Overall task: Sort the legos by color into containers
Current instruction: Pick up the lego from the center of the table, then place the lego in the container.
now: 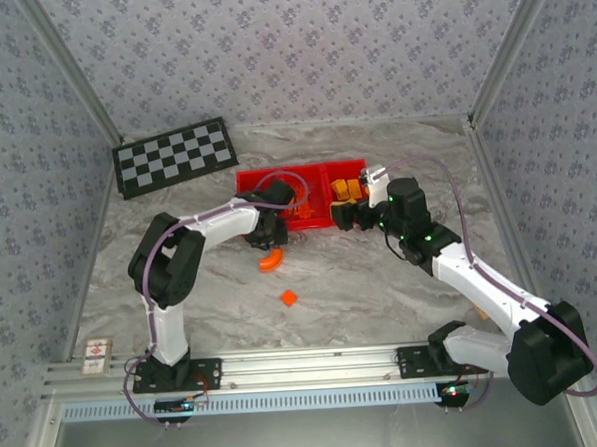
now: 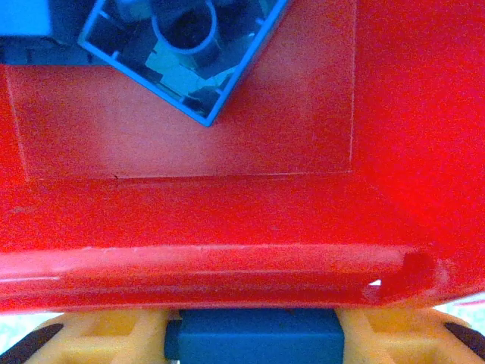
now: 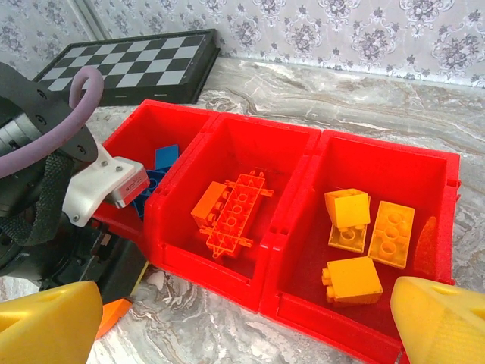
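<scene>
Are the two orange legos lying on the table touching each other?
Apart. The top external view shows a strip of bare table between the curved orange lego and the small orange lego.

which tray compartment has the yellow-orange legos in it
The right-end compartment in the right wrist view: the yellow-orange bricks lie in it. The middle compartment holds red-orange pieces, the left compartment blue bricks.

Bright even light from overhead, faint soft shadows on table (image 1: 382, 289), left wrist cam v. close, red tray (image 2: 227, 220) soft-focus w/ glare at right, poss. overexposed, right wrist fingertips (image 3: 45, 322) blurred
</scene>
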Robot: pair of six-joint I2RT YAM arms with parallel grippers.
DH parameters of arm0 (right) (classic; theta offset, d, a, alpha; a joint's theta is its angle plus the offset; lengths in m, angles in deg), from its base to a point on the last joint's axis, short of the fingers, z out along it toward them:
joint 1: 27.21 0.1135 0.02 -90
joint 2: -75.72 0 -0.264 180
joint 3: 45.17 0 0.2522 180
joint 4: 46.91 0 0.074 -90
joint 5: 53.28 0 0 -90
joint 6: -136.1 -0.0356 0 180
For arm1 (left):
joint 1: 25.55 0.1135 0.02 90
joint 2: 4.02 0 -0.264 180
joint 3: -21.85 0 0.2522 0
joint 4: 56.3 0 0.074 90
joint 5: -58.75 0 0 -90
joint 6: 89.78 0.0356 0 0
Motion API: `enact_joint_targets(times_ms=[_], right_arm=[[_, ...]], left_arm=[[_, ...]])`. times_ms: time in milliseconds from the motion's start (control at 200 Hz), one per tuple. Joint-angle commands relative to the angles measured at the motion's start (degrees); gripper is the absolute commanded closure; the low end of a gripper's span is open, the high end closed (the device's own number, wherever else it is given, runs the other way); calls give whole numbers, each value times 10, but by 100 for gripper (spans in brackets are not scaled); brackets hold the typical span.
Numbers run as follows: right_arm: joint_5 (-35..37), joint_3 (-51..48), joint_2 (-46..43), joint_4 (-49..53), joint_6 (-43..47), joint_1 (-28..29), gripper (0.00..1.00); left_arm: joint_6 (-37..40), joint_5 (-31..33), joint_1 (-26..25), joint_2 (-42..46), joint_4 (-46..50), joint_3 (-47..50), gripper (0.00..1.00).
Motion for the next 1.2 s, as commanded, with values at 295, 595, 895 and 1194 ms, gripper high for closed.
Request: enact_joint_targets(times_ms=[295,595,895,1194], right_arm=[[20,-12,-11,-20,-9,2,0],[10,-13,-8,-22,-14,-2,0],[14,-14,-10,-20,-11,-5,0],[8,-18,-7,-25,-13,-12,0]], left_arm=[[-10,13,2,114,28,23,75],[34,54,9,141,69,-49,73],[88,64,60,52,90,-179,72],[98,22,94,-43,80,-268,71]])
